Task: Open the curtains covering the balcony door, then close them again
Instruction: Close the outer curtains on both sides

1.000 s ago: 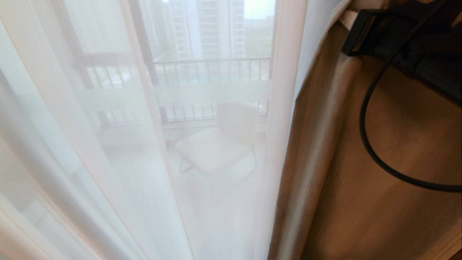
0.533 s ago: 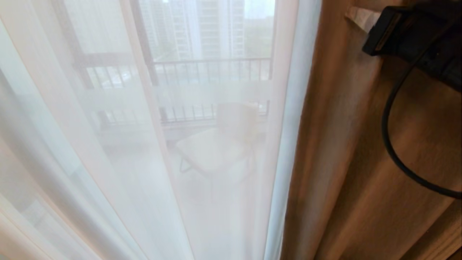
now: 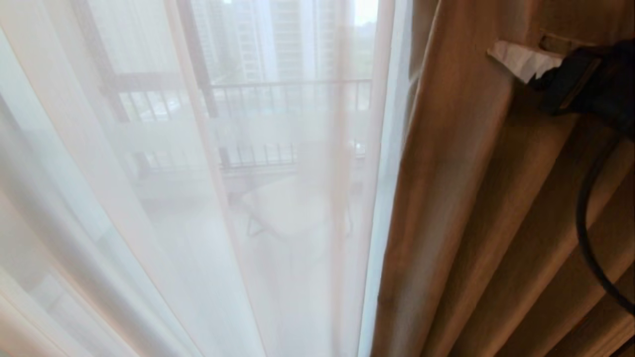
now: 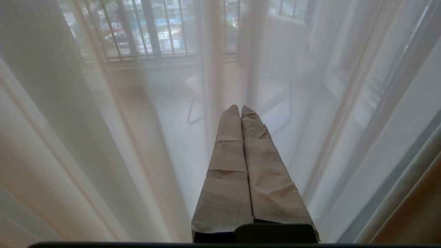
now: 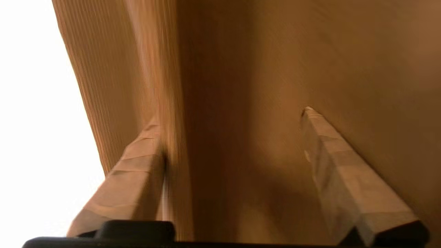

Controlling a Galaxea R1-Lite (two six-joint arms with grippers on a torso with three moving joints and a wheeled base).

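Observation:
The curtains hang in two layers. The see-through cream sheer (image 3: 149,198) covers the left and middle, and the heavy beige drape (image 3: 471,223) hangs in folds on the right. Through the sheer the balcony door shows its black frame (image 3: 197,69) and frosted strip (image 3: 258,130). My right gripper (image 3: 533,69) is high on the right against the drape. It stands open (image 5: 231,117), with a drape fold (image 5: 172,103) lying beside one finger and nothing clamped. My left gripper (image 4: 237,107) is shut and empty, pointing at the sheer (image 4: 103,137).
A white chair (image 3: 292,203) and a railing (image 3: 287,94) stand on the balcony behind the sheer. A black cable (image 3: 590,238) loops down from my right arm in front of the drape.
My right gripper has opened and let go of the drape, and has drawn back to the right. The drape has fallen back into hanging folds. The left gripper has not moved.

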